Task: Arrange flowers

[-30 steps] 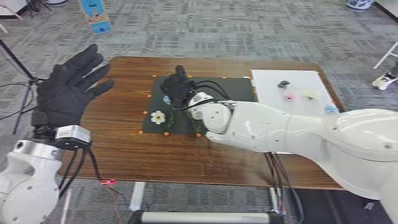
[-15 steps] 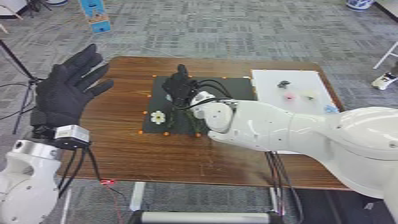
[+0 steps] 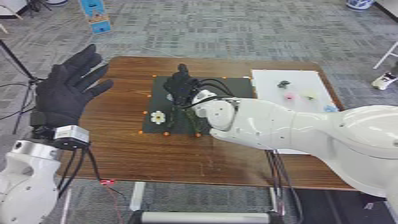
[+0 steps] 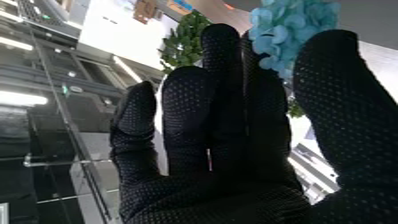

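Right wrist view: see R hand [image 3: 182, 86] w/ fingers near-straight, thumb apart, blue flower [image 4: 289, 30] btwn, can't tell if gripped; in head view, see same over dk mat [image 3: 156, 104] nr white flower [image 3: 158, 117], w/ pink flower [image 3: 290, 96] on white board [image 3: 266, 80] & open L hand [image 3: 60, 97] at table's [image 3: 115, 145] L side.

Passable: bare tabletop [image 3: 182, 162] on dark mat's [image 3: 154, 124] near side. Right arm [image 3: 271, 125] blocks mat's near right corner.

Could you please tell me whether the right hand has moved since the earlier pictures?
Yes, slightly: in the head view, the right hand has shifted right and a little forward, away from the white flower.
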You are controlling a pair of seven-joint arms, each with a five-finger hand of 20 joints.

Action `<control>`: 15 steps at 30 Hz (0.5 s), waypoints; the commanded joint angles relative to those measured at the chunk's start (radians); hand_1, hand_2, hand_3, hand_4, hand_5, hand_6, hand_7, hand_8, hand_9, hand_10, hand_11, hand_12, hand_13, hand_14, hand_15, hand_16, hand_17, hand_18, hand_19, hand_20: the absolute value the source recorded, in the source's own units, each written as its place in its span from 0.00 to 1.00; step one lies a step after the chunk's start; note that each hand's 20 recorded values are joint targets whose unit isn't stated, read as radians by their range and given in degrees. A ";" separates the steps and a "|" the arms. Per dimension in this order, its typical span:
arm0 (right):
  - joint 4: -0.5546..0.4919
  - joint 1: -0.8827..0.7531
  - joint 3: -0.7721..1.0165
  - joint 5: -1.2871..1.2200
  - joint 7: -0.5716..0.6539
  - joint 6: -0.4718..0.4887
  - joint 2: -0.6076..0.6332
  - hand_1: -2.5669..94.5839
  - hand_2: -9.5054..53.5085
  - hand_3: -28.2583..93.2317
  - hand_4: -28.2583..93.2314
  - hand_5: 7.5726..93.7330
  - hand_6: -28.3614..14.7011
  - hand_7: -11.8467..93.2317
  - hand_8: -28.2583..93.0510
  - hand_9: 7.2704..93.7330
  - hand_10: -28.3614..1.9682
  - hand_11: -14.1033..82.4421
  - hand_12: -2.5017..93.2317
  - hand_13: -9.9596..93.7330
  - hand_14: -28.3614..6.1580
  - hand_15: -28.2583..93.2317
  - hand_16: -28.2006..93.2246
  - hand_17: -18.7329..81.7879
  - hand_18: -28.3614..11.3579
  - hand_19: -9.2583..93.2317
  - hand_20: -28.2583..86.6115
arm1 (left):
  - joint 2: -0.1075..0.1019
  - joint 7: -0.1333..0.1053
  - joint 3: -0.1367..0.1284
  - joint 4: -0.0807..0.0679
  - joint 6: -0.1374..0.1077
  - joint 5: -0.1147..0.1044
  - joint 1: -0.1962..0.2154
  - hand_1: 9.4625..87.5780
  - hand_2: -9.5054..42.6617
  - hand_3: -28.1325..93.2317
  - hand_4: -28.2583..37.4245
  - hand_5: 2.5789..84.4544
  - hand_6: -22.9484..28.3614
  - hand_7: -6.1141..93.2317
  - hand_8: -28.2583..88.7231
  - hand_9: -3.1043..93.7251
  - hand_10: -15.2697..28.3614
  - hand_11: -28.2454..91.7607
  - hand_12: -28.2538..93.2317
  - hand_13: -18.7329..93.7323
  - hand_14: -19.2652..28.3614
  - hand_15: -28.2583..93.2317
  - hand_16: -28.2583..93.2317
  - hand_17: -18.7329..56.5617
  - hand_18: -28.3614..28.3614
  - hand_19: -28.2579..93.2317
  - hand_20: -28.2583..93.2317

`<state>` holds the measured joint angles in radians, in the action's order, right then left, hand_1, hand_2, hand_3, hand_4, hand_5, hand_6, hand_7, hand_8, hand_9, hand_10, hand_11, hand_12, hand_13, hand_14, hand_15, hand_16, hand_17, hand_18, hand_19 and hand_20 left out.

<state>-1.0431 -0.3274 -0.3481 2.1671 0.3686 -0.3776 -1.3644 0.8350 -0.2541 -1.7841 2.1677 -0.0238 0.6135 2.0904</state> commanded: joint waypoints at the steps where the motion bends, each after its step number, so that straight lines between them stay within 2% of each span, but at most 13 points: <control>1: -0.019 0.023 0.008 -0.006 -0.033 -0.019 0.009 0.41 0.00 0.87 0.00 0.58 0.78 0.42 0.09 0.65 0.68 0.46 0.28 0.63 0.62 0.86 0.53 0.40 0.22 0.83 0.74 | 0.005 -0.004 -0.007 0.006 0.006 -0.003 0.010 0.17 0.02 0.77 0.00 0.31 0.50 0.21 0.17 0.27 0.58 0.34 0.36 0.33 0.69 0.32 0.28 0.10 0.89 0.56 0.30; 5: 0.007 0.026 -0.014 -0.029 -0.054 -0.095 -0.002 0.35 0.00 0.92 0.00 0.59 0.79 0.41 0.09 0.67 0.68 0.45 0.27 0.63 0.61 0.86 0.52 0.40 0.22 0.83 0.74 | 0.003 -0.005 -0.002 0.004 0.001 -0.006 0.005 0.17 0.02 0.77 0.00 0.31 0.50 0.22 0.17 0.27 0.58 0.34 0.36 0.33 0.69 0.32 0.27 0.10 0.89 0.56 0.30; 9: 0.004 0.024 -0.004 -0.021 -0.056 -0.083 0.000 0.39 0.00 0.93 0.00 0.64 0.79 0.40 0.16 0.72 0.72 0.42 0.30 0.64 0.61 0.86 0.52 0.41 0.21 0.84 0.74 | 0.003 -0.005 -0.003 0.004 0.000 -0.005 0.005 0.17 0.02 0.76 0.00 0.31 0.49 0.22 0.17 0.27 0.58 0.34 0.36 0.33 0.69 0.32 0.27 0.10 0.89 0.56 0.30; 15: 0.005 0.026 -0.005 -0.011 -0.045 -0.082 -0.002 0.38 0.00 0.92 0.00 0.64 0.80 0.40 0.17 0.72 0.71 0.44 0.26 0.64 0.61 0.86 0.52 0.41 0.21 0.84 0.74 | 0.003 -0.005 -0.001 0.004 0.002 -0.004 0.003 0.17 0.02 0.77 0.00 0.31 0.49 0.22 0.17 0.27 0.58 0.34 0.36 0.33 0.69 0.32 0.27 0.10 0.89 0.56 0.30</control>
<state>-1.0403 -0.3189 -0.3617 2.1344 0.3226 -0.4673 -1.3599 0.8350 -0.2546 -1.7836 2.1678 -0.0241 0.6127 2.0917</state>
